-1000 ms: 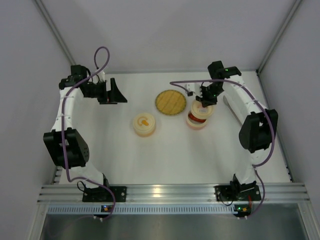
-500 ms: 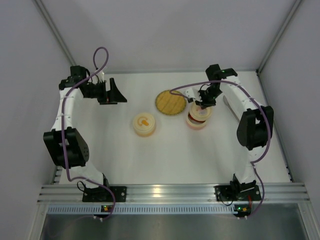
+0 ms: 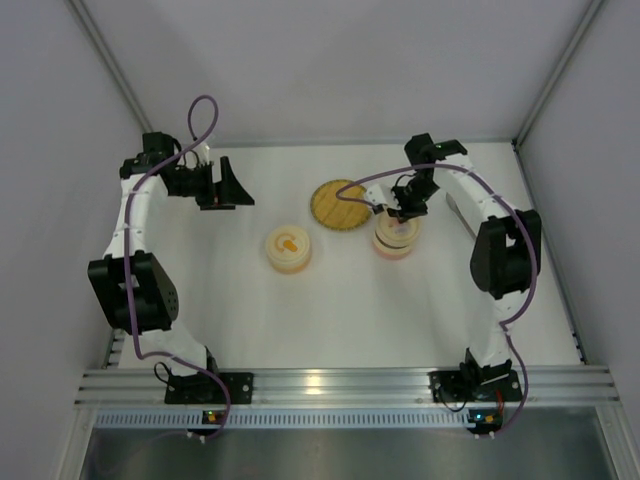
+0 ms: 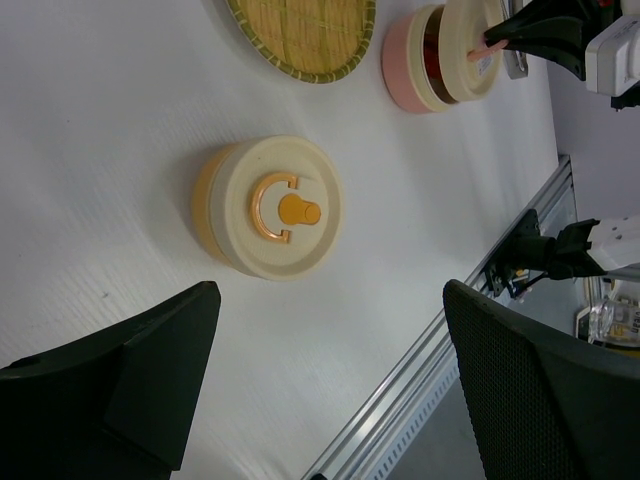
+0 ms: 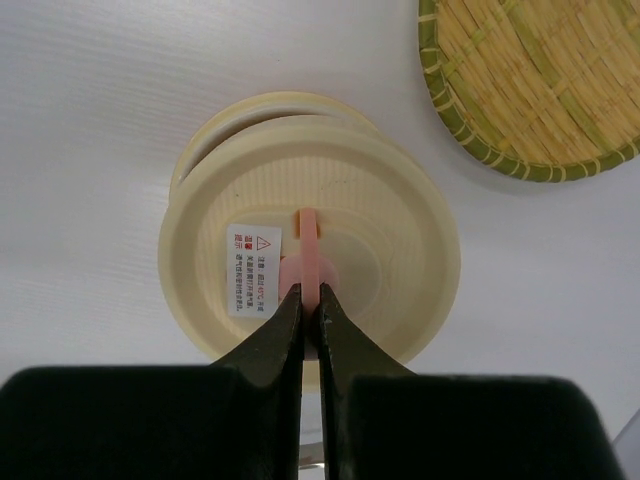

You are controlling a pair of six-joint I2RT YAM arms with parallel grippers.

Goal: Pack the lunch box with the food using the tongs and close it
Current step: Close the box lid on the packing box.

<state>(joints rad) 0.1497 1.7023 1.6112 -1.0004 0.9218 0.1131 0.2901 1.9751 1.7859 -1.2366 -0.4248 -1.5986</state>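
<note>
On the right side of the table (image 3: 330,310), the right claw (image 5: 310,292) is clenched on the pink handle (image 5: 311,235) of the cream lid (image 5: 380,250), directly over the pink lunch box (image 4: 400,60). The lid sits off-centre, with the box rim exposed on one side. Red food (image 4: 432,50) shows in the gap. The left claw (image 4: 330,290), released wide, is well apart.

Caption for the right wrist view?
Right pincer grips the pink handle of the cream lid, beside a woven plate.

Cream lid (image 5: 385,250), pink handle (image 5: 311,245); yellow woven plate (image 5: 540,80), green rim.
</note>
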